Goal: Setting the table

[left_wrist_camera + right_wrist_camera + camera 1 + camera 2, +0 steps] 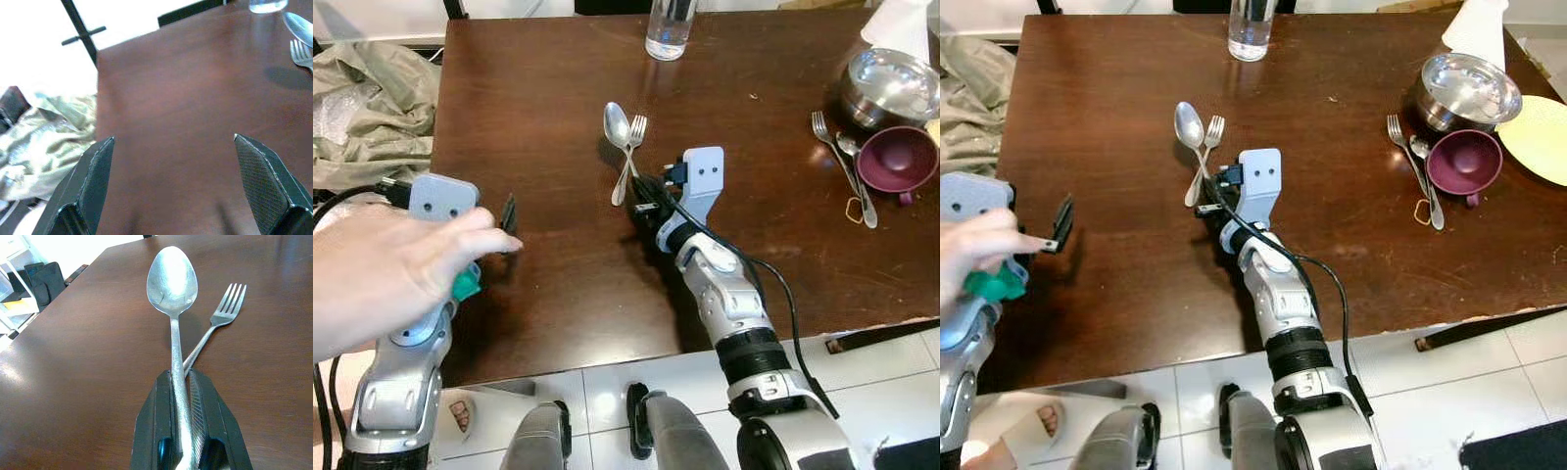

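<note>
A silver spoon (172, 279) and a fork (226, 308) lie crossed near the middle of the dark wooden table (548, 98). My right gripper (182, 382) is shut on the spoon's handle, low over the tabletop, with the spoon bowl (617, 123) and fork tines (637, 127) pointing away from me. Near the table's left front edge my left gripper (509, 213) is open with nothing between its fingers (93, 171). A person's hand (382, 264) rests on my left wrist.
A water glass (668, 29) stands at the far edge. At the right are a steel bowl (889, 83), a purple cup (898, 157), a second fork (827, 137) and spoon (858, 176), and a yellow plate (1540, 137). Crumpled cloth (362, 108) lies left of the table.
</note>
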`<state>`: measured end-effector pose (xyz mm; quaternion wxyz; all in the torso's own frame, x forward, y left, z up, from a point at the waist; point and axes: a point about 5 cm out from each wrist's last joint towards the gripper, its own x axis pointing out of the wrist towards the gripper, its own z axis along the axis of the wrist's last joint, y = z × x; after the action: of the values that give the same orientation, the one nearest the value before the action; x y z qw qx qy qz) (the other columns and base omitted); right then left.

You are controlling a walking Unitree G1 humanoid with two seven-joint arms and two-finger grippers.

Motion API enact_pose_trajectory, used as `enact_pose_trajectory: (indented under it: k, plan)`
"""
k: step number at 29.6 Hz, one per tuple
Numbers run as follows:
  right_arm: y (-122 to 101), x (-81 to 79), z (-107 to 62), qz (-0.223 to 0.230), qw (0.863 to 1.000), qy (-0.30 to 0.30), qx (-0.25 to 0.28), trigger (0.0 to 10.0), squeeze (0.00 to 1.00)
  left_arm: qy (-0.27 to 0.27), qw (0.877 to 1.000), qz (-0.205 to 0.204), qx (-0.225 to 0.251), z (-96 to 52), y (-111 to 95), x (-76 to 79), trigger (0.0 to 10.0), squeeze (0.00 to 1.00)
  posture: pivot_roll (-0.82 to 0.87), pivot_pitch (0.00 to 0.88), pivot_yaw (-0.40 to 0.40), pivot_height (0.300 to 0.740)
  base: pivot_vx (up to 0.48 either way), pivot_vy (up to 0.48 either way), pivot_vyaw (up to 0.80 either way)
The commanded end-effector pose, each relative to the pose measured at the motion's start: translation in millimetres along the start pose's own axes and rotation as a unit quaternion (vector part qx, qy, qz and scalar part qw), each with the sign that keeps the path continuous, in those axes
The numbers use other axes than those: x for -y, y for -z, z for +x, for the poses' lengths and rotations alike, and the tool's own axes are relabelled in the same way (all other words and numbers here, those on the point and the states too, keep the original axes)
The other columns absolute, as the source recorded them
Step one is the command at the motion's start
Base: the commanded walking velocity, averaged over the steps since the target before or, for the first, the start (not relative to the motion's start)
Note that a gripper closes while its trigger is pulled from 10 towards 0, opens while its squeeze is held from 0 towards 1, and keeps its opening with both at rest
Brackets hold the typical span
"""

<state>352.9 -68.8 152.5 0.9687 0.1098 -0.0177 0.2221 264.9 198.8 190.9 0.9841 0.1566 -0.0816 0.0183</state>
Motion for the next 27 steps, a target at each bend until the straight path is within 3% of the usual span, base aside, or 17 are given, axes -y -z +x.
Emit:
enact_pose_trajectory:
  k: [1,27]
  plan:
    - [4.2,0.3,-2.8,0.003,1.000,0.001,-0.007,10.0,0.00,-0.022,1.000,0.021,0.000,-0.9,2.4,-9.6,10.0,0.00,0.04,0.139,0.013,0.740,0.000,0.000,0.00]
    - [4.9,-0.8,-2.6,0.001,1.000,-0.004,-0.009,10.0,0.00,-0.039,0.996,0.065,0.047,6.4,-7.1,-20.3,10.0,0.00,0.04,0.127,0.009,0.740,0.000,0.000,0.00]
